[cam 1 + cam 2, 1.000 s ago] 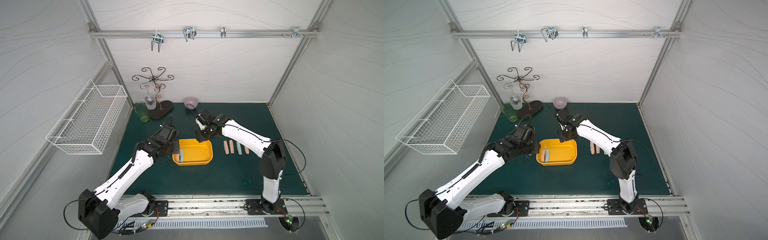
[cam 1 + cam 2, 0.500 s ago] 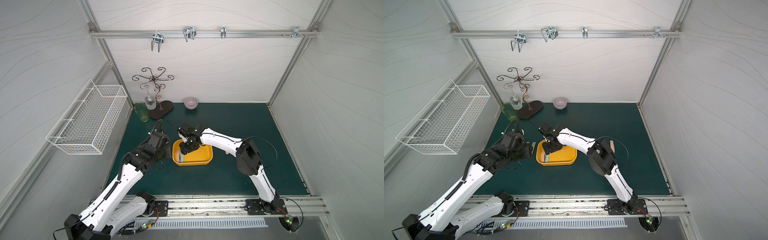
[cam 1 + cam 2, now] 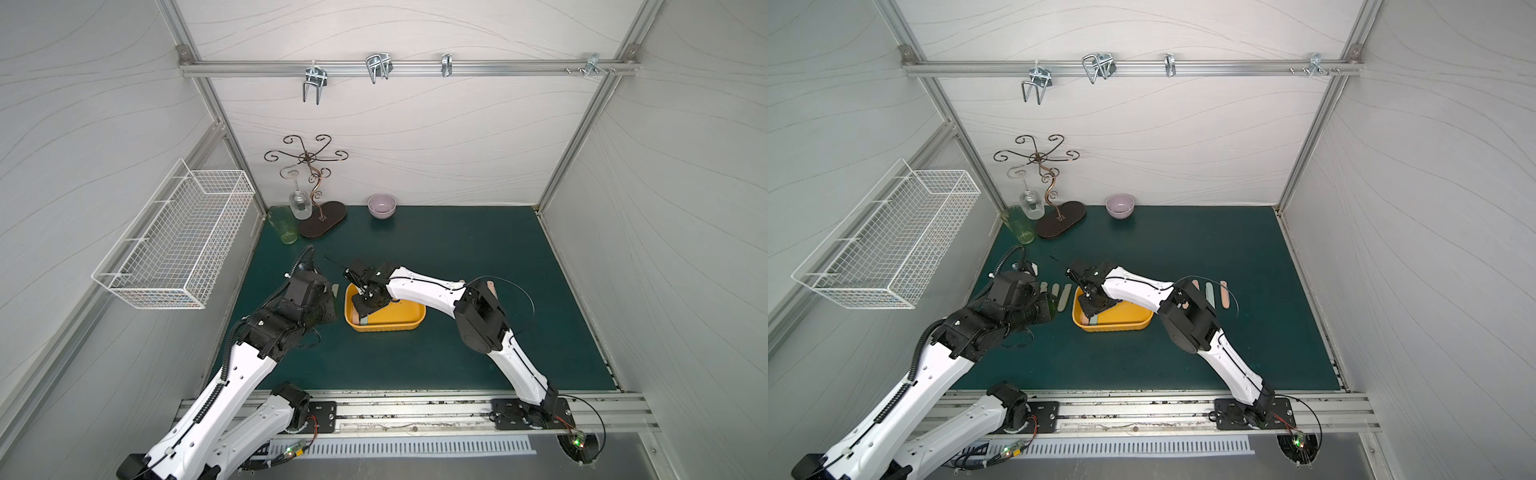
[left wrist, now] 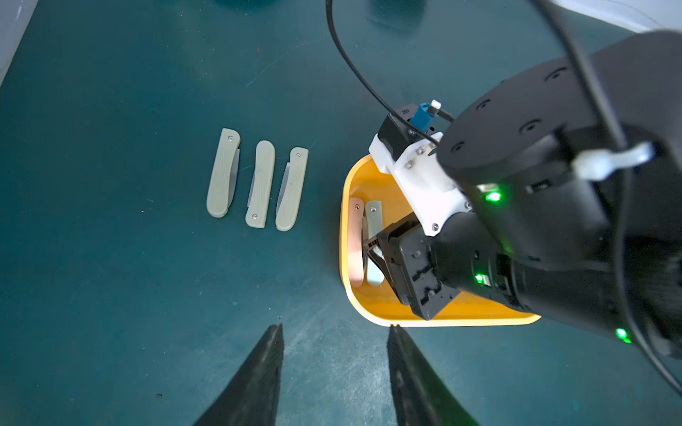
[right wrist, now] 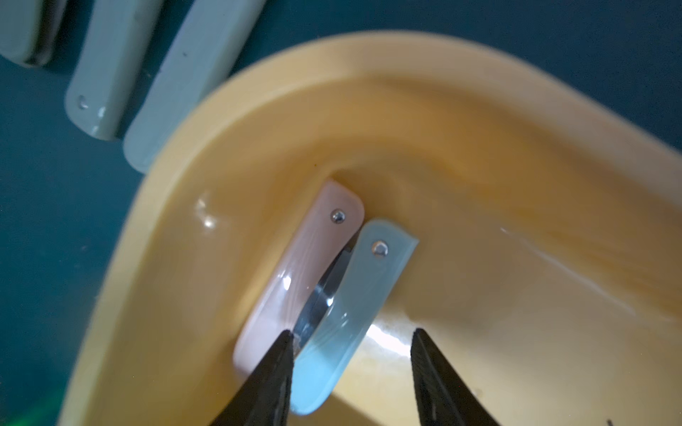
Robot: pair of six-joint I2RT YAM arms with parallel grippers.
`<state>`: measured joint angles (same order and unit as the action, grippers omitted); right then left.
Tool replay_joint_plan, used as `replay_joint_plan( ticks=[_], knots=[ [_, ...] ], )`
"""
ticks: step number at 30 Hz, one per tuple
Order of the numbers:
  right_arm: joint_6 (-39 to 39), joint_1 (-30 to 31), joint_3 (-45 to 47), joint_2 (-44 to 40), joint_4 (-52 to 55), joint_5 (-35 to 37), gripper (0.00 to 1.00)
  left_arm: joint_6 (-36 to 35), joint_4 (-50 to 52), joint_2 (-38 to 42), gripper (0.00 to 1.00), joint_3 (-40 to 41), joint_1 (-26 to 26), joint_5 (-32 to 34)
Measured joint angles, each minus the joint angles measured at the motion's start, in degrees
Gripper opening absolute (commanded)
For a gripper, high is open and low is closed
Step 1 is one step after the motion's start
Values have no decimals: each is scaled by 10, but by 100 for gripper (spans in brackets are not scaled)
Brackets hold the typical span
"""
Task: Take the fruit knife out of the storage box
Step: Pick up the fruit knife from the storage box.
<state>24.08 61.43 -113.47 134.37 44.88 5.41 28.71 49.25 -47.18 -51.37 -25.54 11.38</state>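
The yellow storage box [image 3: 388, 327] [image 3: 1115, 326] sits mid-mat. At its left end lie two folded fruit knives side by side, a pink one [image 5: 306, 265] [image 4: 355, 239] and a light blue one [image 5: 354, 295] [image 4: 373, 217]. My right gripper [image 5: 352, 332] [image 3: 365, 307] is down inside the box and open. It straddles the blue knife: one fingertip sits in the slot between the two knives, the other stands apart on the far side. My left gripper [image 4: 336, 326] is open and empty, high over the mat just outside the box's rim [image 4: 345, 236].
Three grey-green folded knives [image 4: 258, 182] [image 3: 1059, 293] lie in a row left of the box. More folded knives [image 3: 1210, 293] lie on its right, partly behind my right arm. A wire basket [image 3: 178, 241], a green cup [image 3: 284, 226], a glass stand [image 3: 322, 218] and a bowl [image 3: 381, 205] stand at the back left.
My right arm swung from the box's back right to its left end and dropped its gripper into the box over the knives. My left gripper drew back from the box's left edge.
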Motion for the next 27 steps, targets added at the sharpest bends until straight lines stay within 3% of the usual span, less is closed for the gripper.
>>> replay_joint_plan(
  ticks=[14,27],
  knots=[
    [2,8,16,7,-20,68,35,0,3,2,49,0,0,0],
    [-2,8,54,-16,-40,81,9,0,1,-10,48,0,0,-1]
  ],
)
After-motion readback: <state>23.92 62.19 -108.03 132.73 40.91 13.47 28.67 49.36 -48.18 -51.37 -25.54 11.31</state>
